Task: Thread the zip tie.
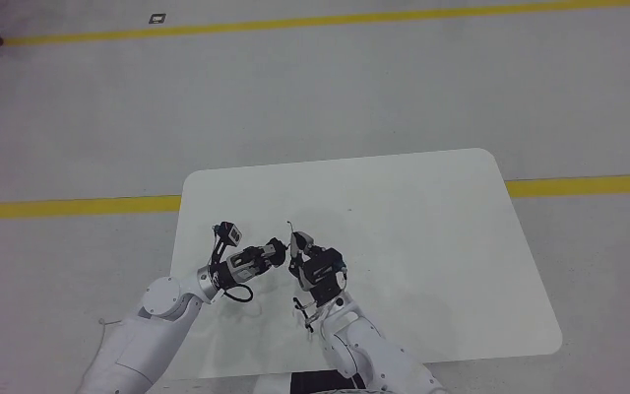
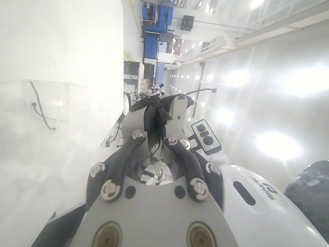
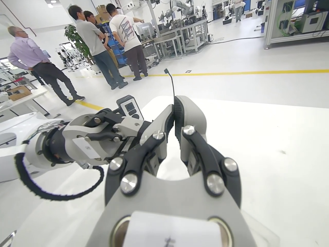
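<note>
The black zip tie [image 3: 172, 86] is thin, and its small head [image 3: 166, 71] stands free above my right gripper [image 3: 174, 115], which is shut on the strap. From above, the zip tie [image 1: 289, 229] rises from the right gripper [image 1: 296, 245] over the front left of the white table [image 1: 443, 246]. My left gripper [image 1: 279, 255] comes in from the left, its tips right beside the right fingers. In the left wrist view the left gripper [image 2: 154, 105] has its black pads together, and the zip tie [image 2: 203, 90] curves out past it. Whether those pads pinch the tie's other end is hidden.
Both arms work well above the table's front-left part, near its left edge [image 1: 185, 227] and front edge [image 1: 295, 372]. A black cable loop [image 3: 64, 194] hangs under the left wrist. Yellow lines [image 1: 295, 22] run across the grey floor around the table.
</note>
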